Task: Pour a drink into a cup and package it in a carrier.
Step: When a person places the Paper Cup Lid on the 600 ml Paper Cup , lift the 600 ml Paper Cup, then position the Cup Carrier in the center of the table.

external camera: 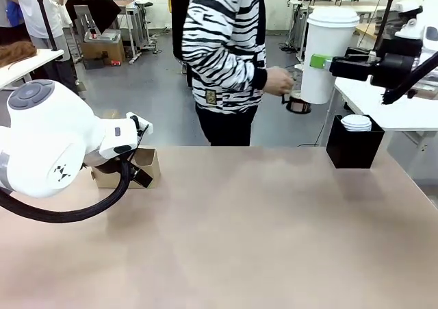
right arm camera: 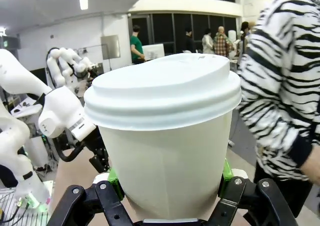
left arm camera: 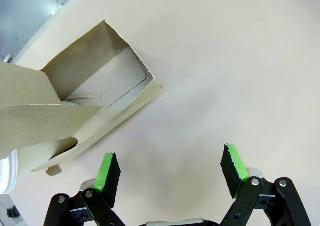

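My right gripper (external camera: 320, 62) is raised high at the right, shut on the tall white cup (external camera: 328, 52), which carries a white lid. In the right wrist view the cup (right arm camera: 167, 151) sits upright between the green pads (right arm camera: 114, 178). Just left of and below it, the person's hand (external camera: 279, 81) holds a glass jug with the dark drink (external camera: 296, 103). The brown cardboard carrier (external camera: 130, 168) stands at the table's left, partly behind my left arm. My left gripper (left arm camera: 170, 156) hangs open over bare table beside the carrier (left arm camera: 95, 80), holding nothing.
A black box (external camera: 352, 148) with a stack of white lids in it stands at the far right of the table. The person in a striped top (external camera: 222, 42) stands at the far edge. A white table (external camera: 404, 110) lies beyond on the right.
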Controlling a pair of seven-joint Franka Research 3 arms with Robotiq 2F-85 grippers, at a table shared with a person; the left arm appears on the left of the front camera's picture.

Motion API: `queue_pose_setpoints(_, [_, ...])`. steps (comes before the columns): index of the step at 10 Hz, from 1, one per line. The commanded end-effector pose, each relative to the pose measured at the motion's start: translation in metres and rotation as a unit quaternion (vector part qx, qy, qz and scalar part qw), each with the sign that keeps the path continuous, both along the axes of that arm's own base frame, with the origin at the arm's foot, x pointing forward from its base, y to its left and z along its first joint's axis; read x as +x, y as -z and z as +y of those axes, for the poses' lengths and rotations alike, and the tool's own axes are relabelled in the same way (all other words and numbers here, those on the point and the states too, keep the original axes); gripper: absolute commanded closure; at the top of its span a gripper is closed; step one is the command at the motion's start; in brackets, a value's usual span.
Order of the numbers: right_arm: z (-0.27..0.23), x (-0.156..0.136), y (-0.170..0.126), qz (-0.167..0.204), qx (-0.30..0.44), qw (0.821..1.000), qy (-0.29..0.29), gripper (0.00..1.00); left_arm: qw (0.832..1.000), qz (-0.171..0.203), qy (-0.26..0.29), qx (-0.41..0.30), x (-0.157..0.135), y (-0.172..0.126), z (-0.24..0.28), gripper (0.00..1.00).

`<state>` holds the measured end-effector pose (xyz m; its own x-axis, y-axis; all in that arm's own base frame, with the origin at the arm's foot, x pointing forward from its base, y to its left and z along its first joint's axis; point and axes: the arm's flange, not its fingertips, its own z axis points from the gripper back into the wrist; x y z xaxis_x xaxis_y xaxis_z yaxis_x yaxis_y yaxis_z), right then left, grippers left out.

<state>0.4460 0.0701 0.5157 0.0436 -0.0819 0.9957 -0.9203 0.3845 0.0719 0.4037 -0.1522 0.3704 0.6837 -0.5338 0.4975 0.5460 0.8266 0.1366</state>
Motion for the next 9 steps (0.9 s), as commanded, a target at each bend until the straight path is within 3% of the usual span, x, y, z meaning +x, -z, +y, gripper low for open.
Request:
queue_pose_setpoints(1, [0.0002,0.0018,0.0011,0.0,-0.002,1.0,0.003,0.2,1.0,0.0,0.0,-0.001,-0.0004,-0.0001,0.0004,0.0])
queue_pose_setpoints(9, [0.0002,0.0018,0.0011,0.0,-0.002,1.0,0.003,0.2,1.0,0.0,0.0,-0.001,-0.0004,-0.0001,0.0004,0.0])
